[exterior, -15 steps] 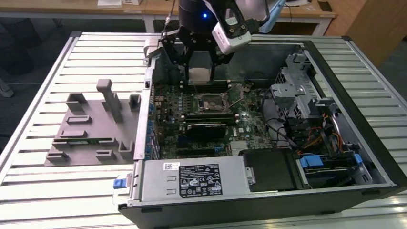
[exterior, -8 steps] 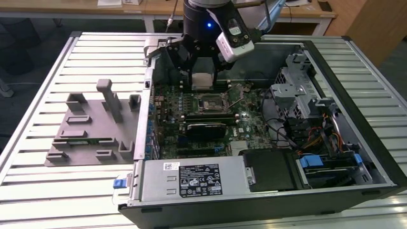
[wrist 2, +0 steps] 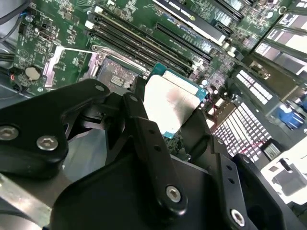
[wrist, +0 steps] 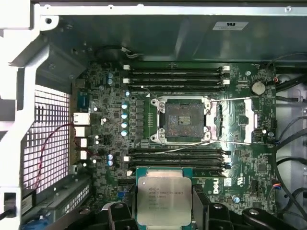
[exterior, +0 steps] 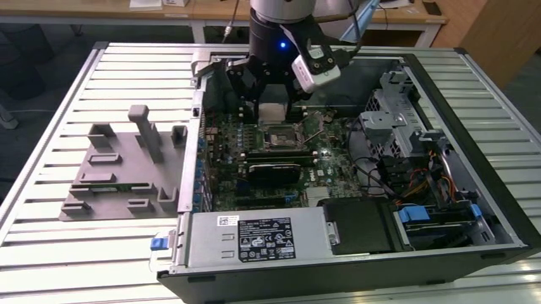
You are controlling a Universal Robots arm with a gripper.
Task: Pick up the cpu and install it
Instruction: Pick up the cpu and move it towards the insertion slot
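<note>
An open computer case (exterior: 338,277) is laid on its side on the ribbed metal tabletop (exterior: 50,240). Inside the case are a green motherboard (wrist: 100,96), a silver power box (exterior: 203,244), a grey metal drive cage (exterior: 397,120) and bundles of coloured wires (exterior: 414,183). A black label (exterior: 263,239) with small white print is stuck on the power box. The cpu (wrist: 160,199) is a flat square with a shiny silver-grey top and a thin green edge, and tiny writing is printed on its top. It is gripped on two opposite sides by the black fingers (wrist: 199,208) of the gripper (wrist: 160,213), which are closed tight on it. It is held in the air over the motherboard, near the square socket (wrist: 184,120) but not in it. The socket is ringed by a shiny metal frame, and long black slots (wrist: 177,73) run beside it. At the exterior view's left of the case, a flat grey holder (exterior: 110,183) with blocky posts sits on the tabletop.
</note>
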